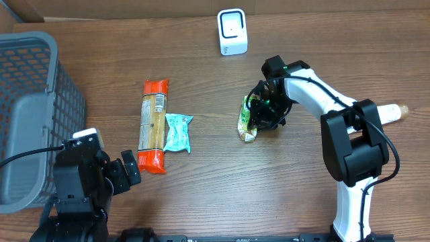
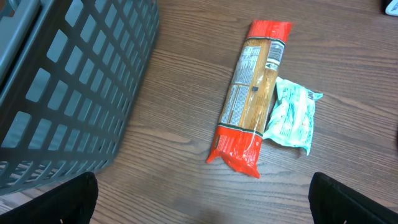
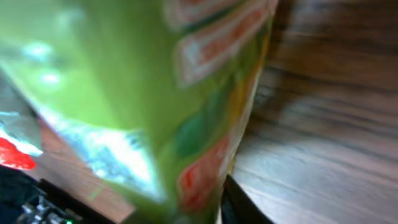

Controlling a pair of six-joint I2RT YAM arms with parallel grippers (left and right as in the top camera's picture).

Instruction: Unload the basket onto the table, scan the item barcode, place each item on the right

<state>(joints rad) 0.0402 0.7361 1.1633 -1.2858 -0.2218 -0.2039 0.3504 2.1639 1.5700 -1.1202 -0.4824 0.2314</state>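
Here, crinkly green foil pouch (image 1: pixel 247 125) on woodgrain table (image 1: pixel 201 195).

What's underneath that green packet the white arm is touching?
Only wooden table shows around the green packet. The right gripper hides its right side, and the packet covers whatever lies directly beneath.
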